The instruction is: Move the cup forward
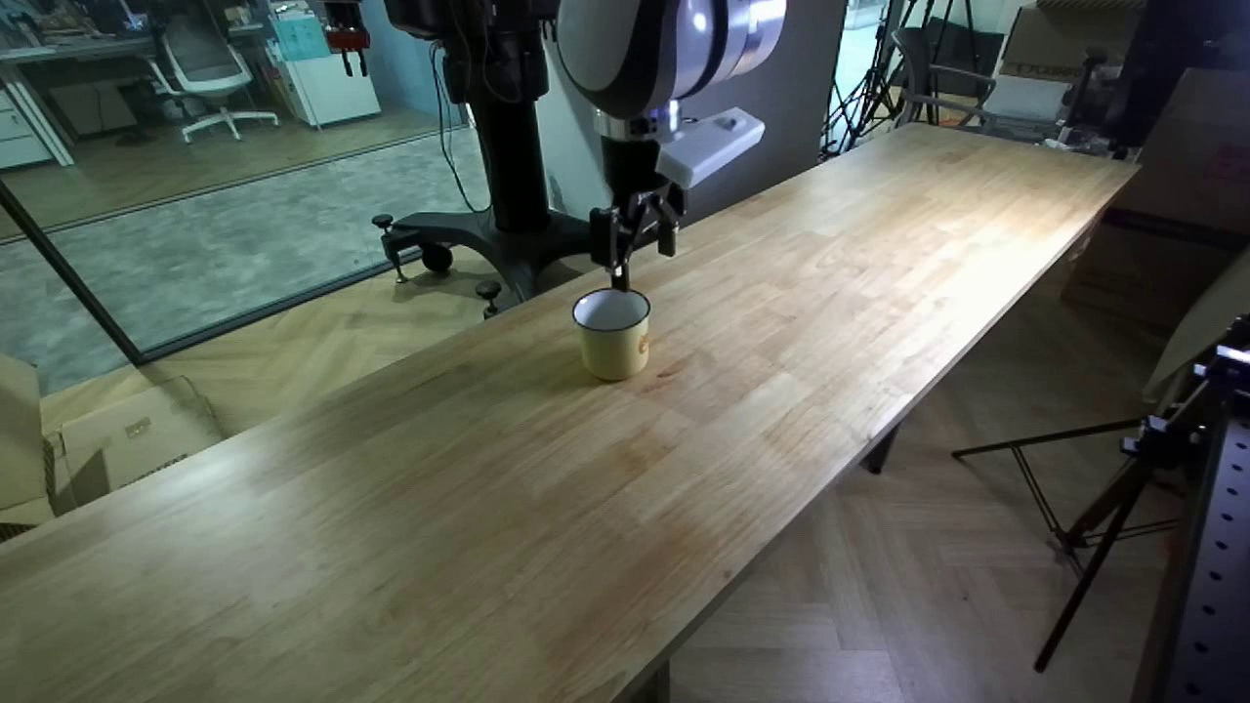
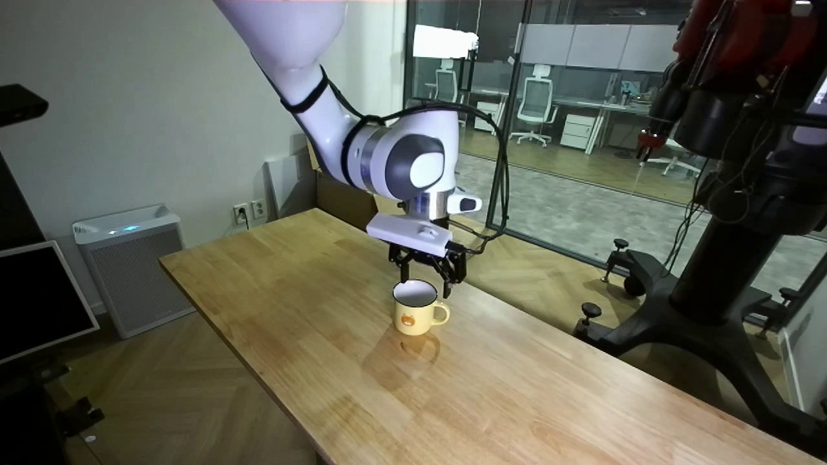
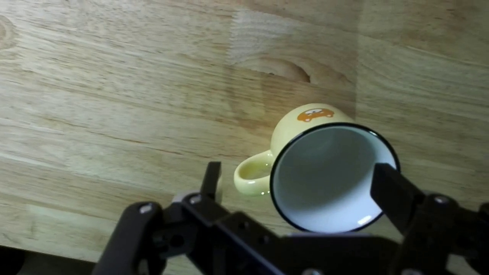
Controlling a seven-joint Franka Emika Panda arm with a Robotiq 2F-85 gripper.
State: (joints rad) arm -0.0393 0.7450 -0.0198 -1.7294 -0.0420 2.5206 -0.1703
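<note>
The cup is a small pale yellow mug with a dark rim and a greyish-white inside. It stands upright on the long wooden table, near one long edge. In an exterior view the cup shows an orange animal print and a handle. My gripper is open and empty, pointing down at about rim height or just above. In the wrist view the gripper has one finger beyond the handle of the cup and the other overlapping the far rim. I cannot tell whether that finger touches the cup.
A black wheeled stand, also in an exterior view, is close by the table's long edge. A tripod stands on the floor across the table. An air purifier stands beyond the table's end. A cardboard box lies on the floor.
</note>
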